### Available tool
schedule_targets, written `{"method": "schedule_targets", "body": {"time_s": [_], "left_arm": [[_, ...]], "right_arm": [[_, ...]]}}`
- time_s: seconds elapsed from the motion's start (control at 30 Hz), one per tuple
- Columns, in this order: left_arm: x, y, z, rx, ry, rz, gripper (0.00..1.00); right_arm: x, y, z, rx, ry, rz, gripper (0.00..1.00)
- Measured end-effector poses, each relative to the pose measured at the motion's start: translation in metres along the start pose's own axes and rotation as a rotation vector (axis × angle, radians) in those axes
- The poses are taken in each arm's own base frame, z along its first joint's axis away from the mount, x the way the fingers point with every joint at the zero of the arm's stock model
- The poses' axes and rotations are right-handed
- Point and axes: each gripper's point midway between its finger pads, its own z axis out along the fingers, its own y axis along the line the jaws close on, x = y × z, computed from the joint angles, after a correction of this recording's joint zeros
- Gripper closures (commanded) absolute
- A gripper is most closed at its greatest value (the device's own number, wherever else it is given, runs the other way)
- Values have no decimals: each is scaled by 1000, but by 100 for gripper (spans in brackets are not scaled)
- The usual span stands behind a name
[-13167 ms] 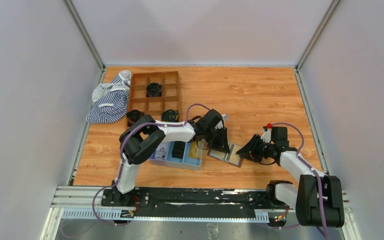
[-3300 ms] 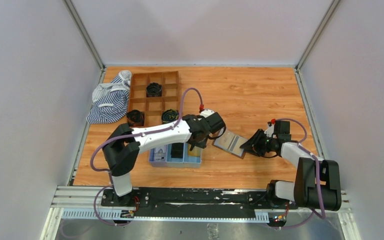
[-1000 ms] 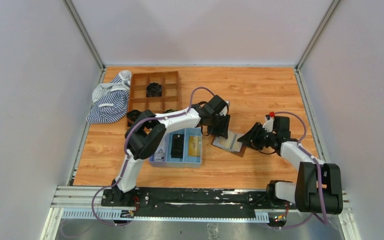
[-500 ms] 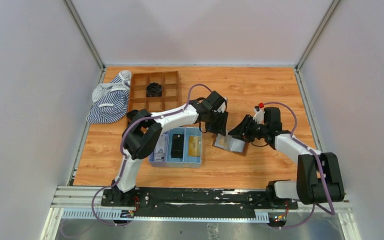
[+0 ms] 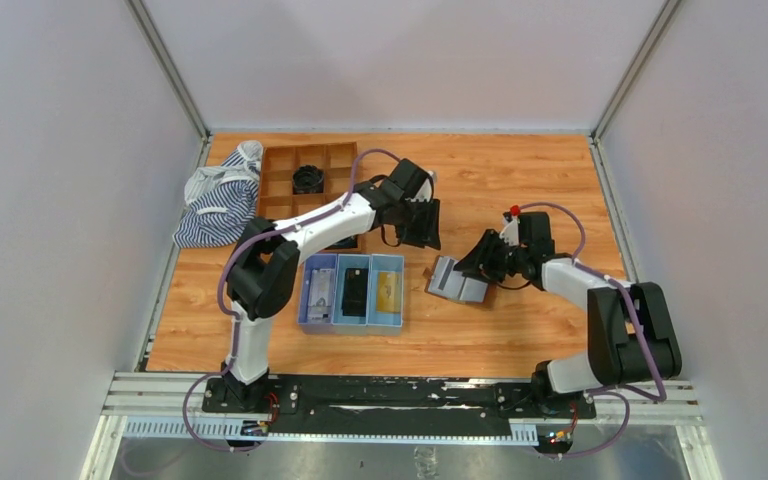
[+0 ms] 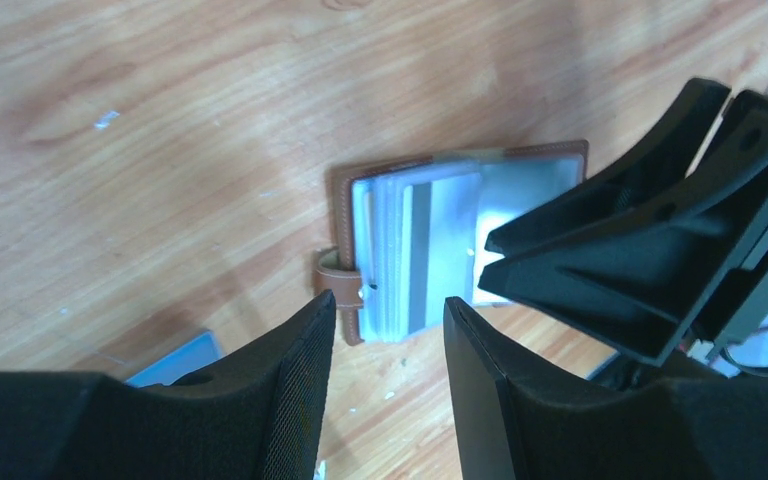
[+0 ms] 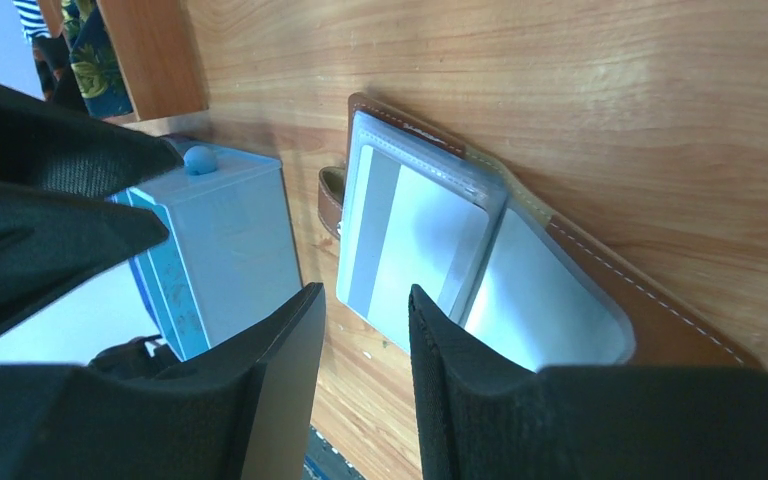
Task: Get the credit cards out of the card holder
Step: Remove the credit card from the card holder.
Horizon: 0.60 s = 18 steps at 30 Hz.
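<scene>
The card holder (image 5: 457, 281) lies open on the wooden table, right of the blue tray. It is brown leather with greyish pocket panels and a grey card facing up (image 6: 430, 250) (image 7: 415, 245). My right gripper (image 5: 477, 262) is open, low over the holder's right half, and nothing sits between its fingers (image 7: 365, 330). My left gripper (image 5: 423, 224) is open and empty, raised behind and to the left of the holder, and its fingers (image 6: 295, 380) frame the strap end.
The blue three-compartment tray (image 5: 305, 300) holds a gold card (image 5: 388, 291), a black item and a pale card; it also shows in the right wrist view (image 7: 225, 240). The wooden grid box (image 5: 278, 190) and a striped cloth (image 5: 217, 205) lie at the back left.
My left gripper has pulled back and to the left, away from the holder. My right gripper has moved left over the holder, which has shifted slightly left.
</scene>
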Motion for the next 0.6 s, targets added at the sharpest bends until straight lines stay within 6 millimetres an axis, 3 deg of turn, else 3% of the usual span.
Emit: {"method": "schedule_targets", "body": {"time_s": [0.2, 0.43, 0.6], "left_arm": [[20, -15, 6, 107, 53, -24, 60], [38, -39, 12, 195, 102, -9, 63], [46, -35, 23, 185, 126, -12, 63]], "right_arm": [[-3, -8, -4, 52, -32, -8, 70], [10, -29, -5, 104, -21, 51, 72], [9, -34, -3, 104, -32, 87, 77]]}}
